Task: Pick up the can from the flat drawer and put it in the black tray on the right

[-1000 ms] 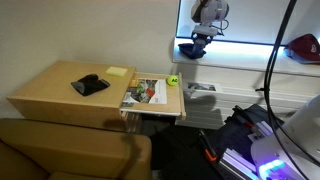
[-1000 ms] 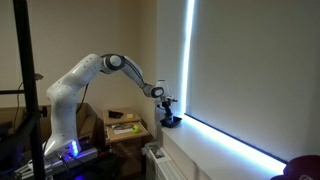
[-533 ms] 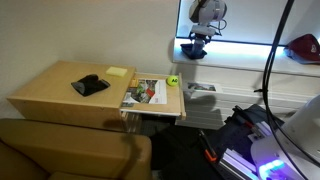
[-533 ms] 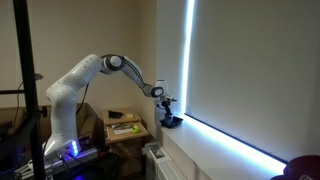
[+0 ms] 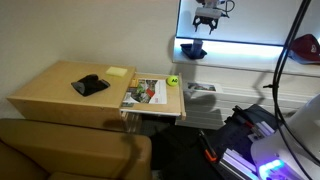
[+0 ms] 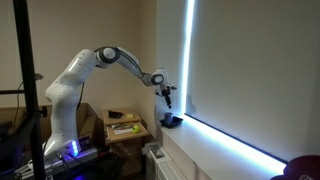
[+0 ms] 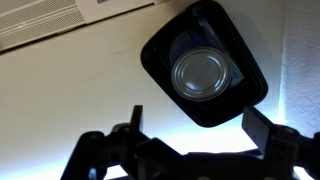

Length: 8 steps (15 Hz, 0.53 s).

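Note:
The can [image 7: 205, 76] stands upright inside the black tray [image 7: 162, 62] in the wrist view, its round metal top facing the camera. The tray sits on the white sill in both exterior views [image 5: 193, 48] [image 6: 172, 121]. My gripper [image 7: 195, 128] is open and empty, raised well above the tray; it also shows in both exterior views [image 5: 208, 20] [image 6: 166, 95]. The flat drawer [image 5: 152, 95] with colourful sheets sticks out beside the tan table, with a yellow-green ball [image 5: 172, 80] on it.
A flat black pouch [image 5: 90, 85] and a yellow pad [image 5: 116, 71] lie on the tan tabletop [image 5: 50, 95]. A dark red cap [image 5: 305, 45] sits further along the sill. A bright window strip runs behind the tray.
My gripper has lifted straight up away from the black tray, leaving the can in it. The arm's elbow has risen too.

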Each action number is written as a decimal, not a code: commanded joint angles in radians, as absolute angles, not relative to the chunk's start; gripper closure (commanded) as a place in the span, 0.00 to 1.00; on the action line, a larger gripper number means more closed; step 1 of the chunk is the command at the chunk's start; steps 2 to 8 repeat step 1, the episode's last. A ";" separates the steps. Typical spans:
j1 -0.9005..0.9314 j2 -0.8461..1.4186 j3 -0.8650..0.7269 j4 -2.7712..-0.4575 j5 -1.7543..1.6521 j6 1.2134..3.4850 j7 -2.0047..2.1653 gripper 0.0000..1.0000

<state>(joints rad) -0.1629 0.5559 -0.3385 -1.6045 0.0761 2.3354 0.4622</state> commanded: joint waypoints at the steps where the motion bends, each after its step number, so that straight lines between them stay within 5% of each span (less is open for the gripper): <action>1: -0.184 0.514 -0.317 -1.611 0.061 2.285 0.457 0.00; 8: -0.184 0.514 -0.317 -1.611 0.061 2.285 0.457 0.00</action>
